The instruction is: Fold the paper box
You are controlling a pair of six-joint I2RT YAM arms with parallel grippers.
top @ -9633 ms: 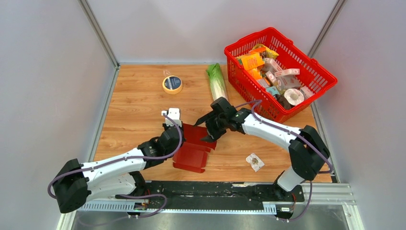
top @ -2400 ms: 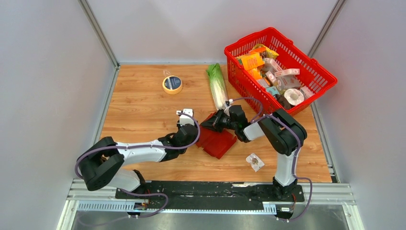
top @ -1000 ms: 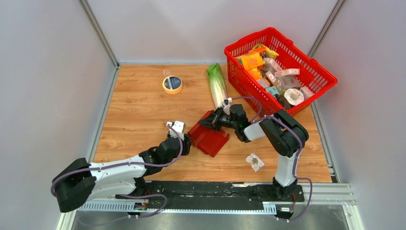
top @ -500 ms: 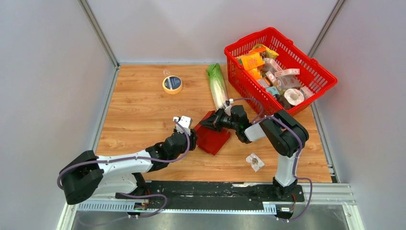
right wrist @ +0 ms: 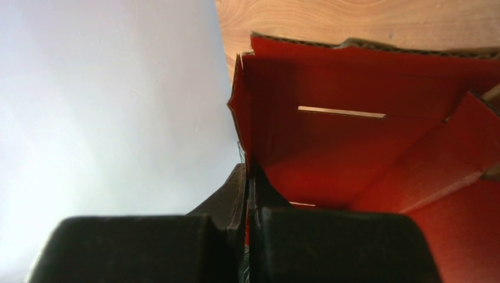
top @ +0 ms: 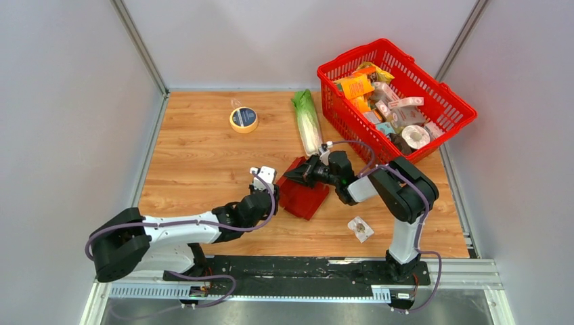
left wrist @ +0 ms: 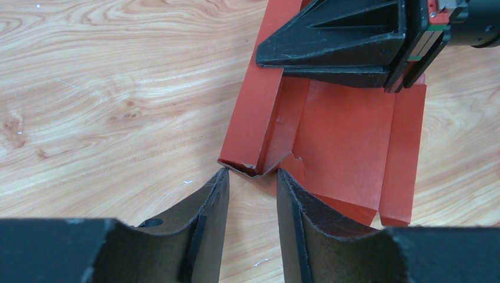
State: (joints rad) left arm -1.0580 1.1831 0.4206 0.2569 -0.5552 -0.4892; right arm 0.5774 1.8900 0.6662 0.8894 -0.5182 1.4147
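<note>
Paper box (left wrist: 348, 135): your right fingers (right wrist: 233, 191) pinch one wall, hiding its far edge; left fingers (left wrist: 206, 206) stand spread by its corner.

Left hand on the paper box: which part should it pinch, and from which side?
Pinch the near end of the raised side wall of the paper box, coming in low from the near side along the table. That wall stands up as a thin edge, and its corner sits just ahead of the open left hand. The right hand clamps a wall at the far end, so the near end is free.
</note>
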